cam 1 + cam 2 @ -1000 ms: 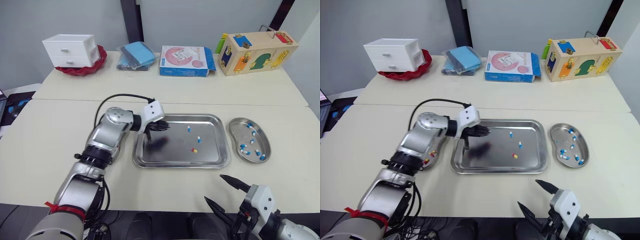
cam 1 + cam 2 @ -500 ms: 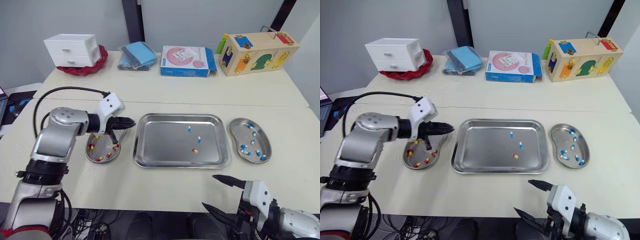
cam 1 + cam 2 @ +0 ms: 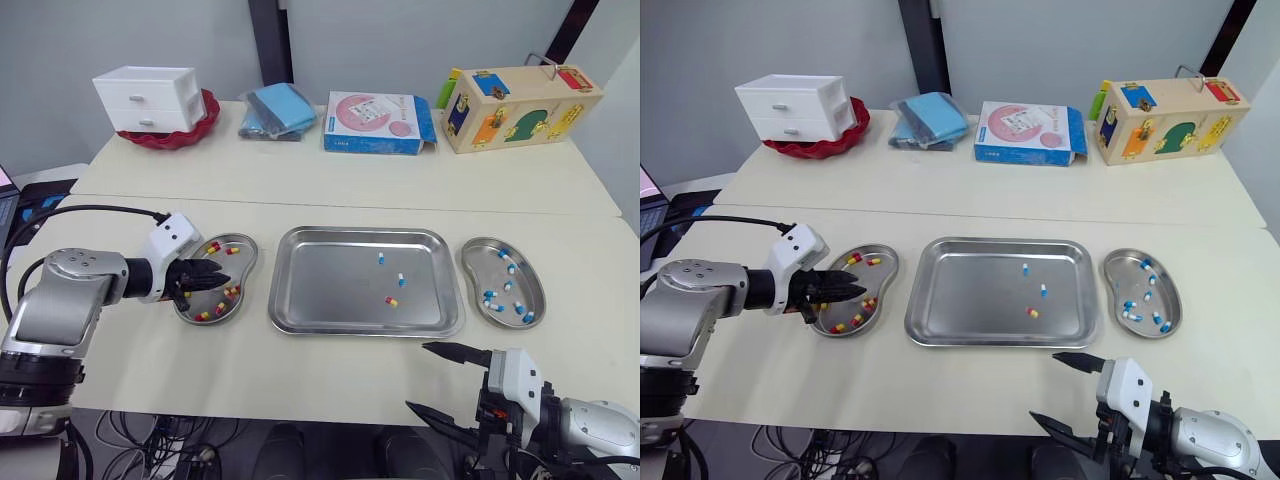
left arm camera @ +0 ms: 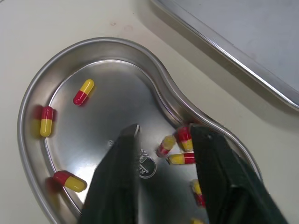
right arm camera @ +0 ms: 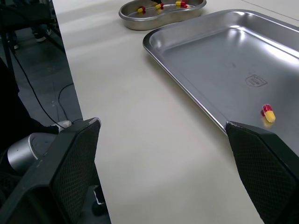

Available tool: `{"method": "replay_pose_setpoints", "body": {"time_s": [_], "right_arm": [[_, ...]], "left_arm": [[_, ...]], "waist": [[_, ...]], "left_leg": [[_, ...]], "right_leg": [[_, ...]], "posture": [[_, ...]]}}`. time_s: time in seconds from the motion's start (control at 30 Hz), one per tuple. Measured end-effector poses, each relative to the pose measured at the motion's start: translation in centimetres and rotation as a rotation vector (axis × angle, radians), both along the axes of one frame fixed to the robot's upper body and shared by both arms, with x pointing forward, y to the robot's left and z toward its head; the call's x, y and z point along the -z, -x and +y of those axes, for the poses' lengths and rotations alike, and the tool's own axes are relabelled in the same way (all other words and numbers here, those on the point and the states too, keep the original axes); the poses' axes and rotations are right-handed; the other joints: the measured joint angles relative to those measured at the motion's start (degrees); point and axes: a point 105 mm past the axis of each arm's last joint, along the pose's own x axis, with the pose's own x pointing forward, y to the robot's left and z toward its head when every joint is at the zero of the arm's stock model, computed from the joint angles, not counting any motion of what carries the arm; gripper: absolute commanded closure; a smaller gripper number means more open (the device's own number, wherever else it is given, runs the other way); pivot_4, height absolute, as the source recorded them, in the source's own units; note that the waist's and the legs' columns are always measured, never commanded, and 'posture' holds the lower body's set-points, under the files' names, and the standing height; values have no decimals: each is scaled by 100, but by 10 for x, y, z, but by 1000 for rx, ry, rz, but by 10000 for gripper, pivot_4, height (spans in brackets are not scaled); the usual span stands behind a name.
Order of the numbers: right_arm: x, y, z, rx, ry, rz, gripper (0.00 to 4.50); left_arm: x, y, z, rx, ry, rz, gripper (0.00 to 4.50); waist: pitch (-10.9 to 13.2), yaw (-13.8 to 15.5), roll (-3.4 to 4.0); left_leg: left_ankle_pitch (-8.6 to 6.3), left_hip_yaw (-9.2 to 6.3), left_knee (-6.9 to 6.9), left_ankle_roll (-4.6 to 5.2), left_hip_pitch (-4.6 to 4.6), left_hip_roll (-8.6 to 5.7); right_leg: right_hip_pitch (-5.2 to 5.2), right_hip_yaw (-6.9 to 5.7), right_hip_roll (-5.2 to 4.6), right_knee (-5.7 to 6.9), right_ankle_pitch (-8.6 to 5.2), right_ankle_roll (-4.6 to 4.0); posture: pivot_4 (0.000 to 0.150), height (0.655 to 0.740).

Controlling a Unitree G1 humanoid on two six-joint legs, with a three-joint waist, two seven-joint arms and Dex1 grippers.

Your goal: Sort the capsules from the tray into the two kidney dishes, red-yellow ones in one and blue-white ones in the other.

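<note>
Right hand (image 3: 420, 377) hangs nearest, just off the front edge of the bench (image 3: 300, 370), fingers spread wide and empty. Left hand (image 4: 166, 130) is partly open with nothing between its fingers, low over the left kidney dish (image 4: 110, 93) of red-yellow capsules (image 4: 83, 91). Farther in, the tray (image 3: 330, 290) holds two blue-white capsules (image 3: 380, 258) and one red-yellow capsule (image 3: 391, 301), with the right kidney dish (image 3: 527, 285) of blue-white ones just beside it.

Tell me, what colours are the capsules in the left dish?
Red and yellow; the capsules show best in the left wrist view.
</note>
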Motion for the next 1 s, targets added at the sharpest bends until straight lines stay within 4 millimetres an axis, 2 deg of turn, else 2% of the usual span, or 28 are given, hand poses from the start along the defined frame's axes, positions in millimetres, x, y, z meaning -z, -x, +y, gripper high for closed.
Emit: {"method": "replay_pose_setpoints", "body": {"time_s": [0.2, 0.47, 0.57, 0.73, 0.8, 1.0], "right_arm": [[1, 0, -1, 9, 0, 10, 0], [2, -1, -2, 34, -3, 15, 0], [0, -2, -10, 60, 2, 17, 0], [-20, -12, -42, 132, 31, 29, 0], [-25, -15, -61, 156, 71, 58, 0], [-19, -17, -117, 231, 180, 201, 0]], "left_arm": [[1, 2, 11, -25, 42, 52, 354], [-1, 2, 13, 9, 82, 65, 115], [1, 9, 16, 39, 96, 81, 115], [2, 39, 37, 57, 104, 88, 115], [-2, 48, 49, 43, 80, 57, 115], [3, 71, 88, -70, 10, 16, 115]], "waist": [[0, -4, 0], [0, -4, 0], [0, -3, 0], [0, -59, 0], [0, -47, 0], [-1, 0, -6]], "left_leg": [[0, 0, 0, 0, 0, 0], [0, 0, 1, 0, -1, 0], [0, 2, -1, 0, -1, 0], [0, 10, -5, 0, 7, 6], [-1, 15, -6, 1, 12, 5], [-1, 21, -7, 2, 12, 4]], "right_leg": [[0, 0, 0, 0, 0, 0], [0, 0, 0, 0, 0, 0], [-1, 1, 0, 0, 0, 0], [0, 7, 0, 1, 0, -1], [3, 11, -1, -1, 0, -1], [1, 14, -2, -4, 0, -1]], "posture": [[1500, 7400], [1500, 7400], [1500, 7400], [1500, 7400], [1500, 7400], [1500, 7400]]}}
